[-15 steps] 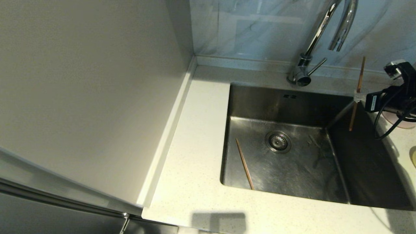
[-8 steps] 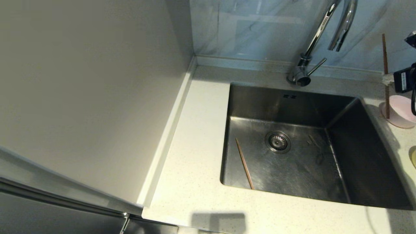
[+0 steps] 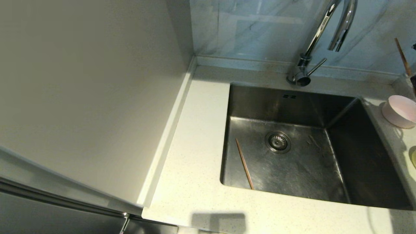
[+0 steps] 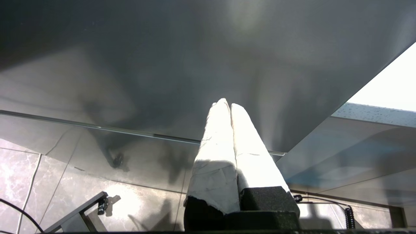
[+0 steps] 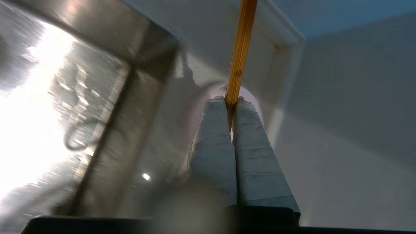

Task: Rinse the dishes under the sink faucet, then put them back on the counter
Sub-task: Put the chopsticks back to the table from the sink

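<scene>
The right end effector [image 5: 231,100], pinching one chopstick [image 5: 240,48], is just above the pink bowl [image 3: 399,110] on the surface [image 3: 195,182]. Next it must lower and release. The other chopstick [image 3: 244,163] lies far away in the sink [image 3: 305,169].

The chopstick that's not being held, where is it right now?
In the head view, the loose chopstick lies on the floor of the sink, on the robot's left side of the basin, just left of the drain strainer.
</scene>
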